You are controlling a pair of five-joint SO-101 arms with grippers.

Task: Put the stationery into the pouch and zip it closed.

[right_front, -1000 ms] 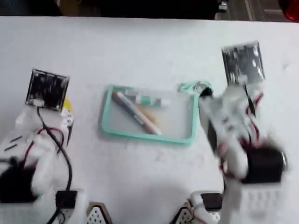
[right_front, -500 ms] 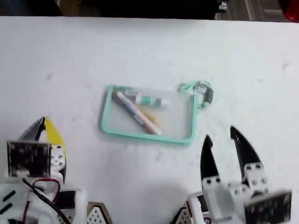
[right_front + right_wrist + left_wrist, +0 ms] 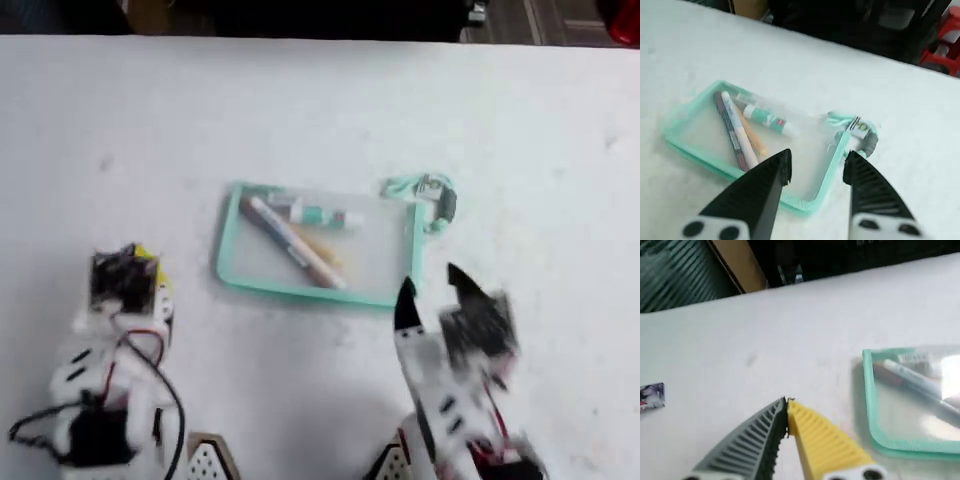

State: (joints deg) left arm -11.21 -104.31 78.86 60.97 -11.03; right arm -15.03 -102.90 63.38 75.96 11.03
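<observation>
My left pincer (image 3: 786,407), one grey finger and one yellow, is pressed together near one short end of the clear, mint-trimmed zip pouch (image 3: 380,255). My right pincer (image 3: 817,165), black-fingered, hangs spread above the pouch's near corner. The pouch lies flat on the white table (image 3: 300,100), holding slim pens (image 3: 295,240) and a white-and-teal marker (image 3: 315,213). Its mint pull strap (image 3: 430,195) lies at the far corner.

The pouch (image 3: 318,245) lies mid-worktop (image 3: 320,110), with the stationery (image 3: 295,235) inside it. The left hand (image 3: 786,407) sits to its near left, apart. The right hand (image 3: 432,285) is at its near right corner.
</observation>
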